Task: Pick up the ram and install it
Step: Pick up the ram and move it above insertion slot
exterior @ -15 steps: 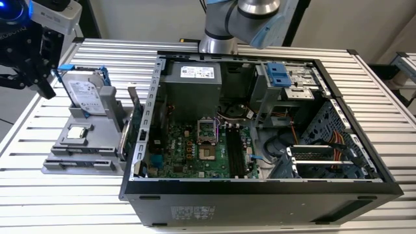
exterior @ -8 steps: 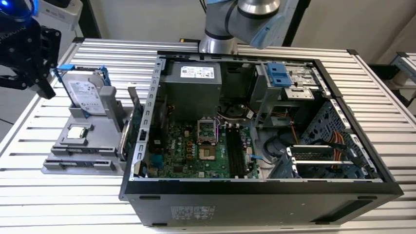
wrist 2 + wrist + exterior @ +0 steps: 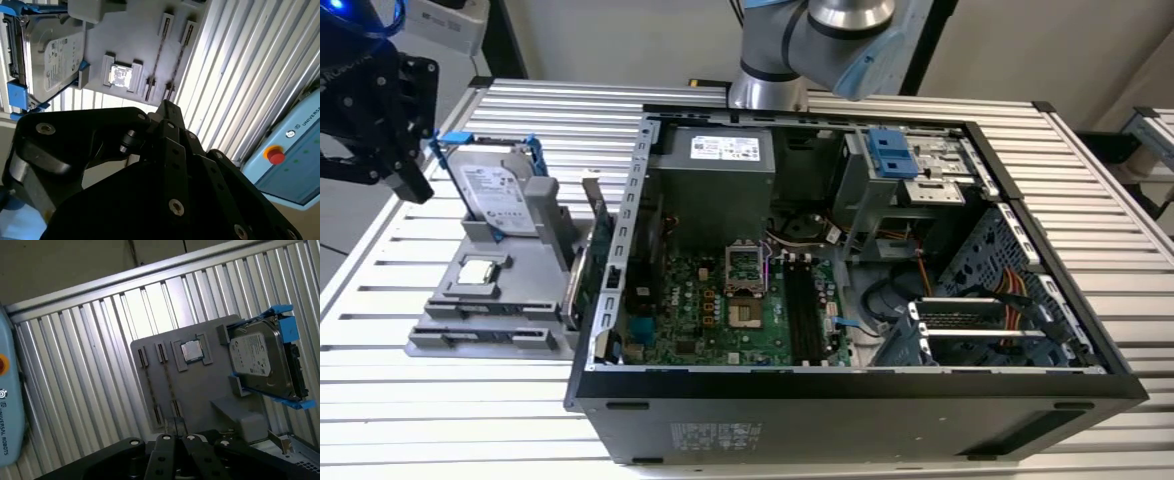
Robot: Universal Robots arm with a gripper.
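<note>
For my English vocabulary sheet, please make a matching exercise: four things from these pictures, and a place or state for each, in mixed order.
1 hard drive
2 processor chip
3 hand
4 computer case

A lid off, motherboard showing
B flat in a pocket of the grey holder
C upright in a blue bracket
D in the air at the exterior view's far left

Pairs: 1-C, 2-B, 3-D, 4-A

One open black metal computer case [image 3: 854, 410]. One grey plastic holder tray [image 3: 200, 390]. On it: one silver hard drive in blue bracket [image 3: 260, 362], one square silver processor chip [image 3: 191, 351].
</note>
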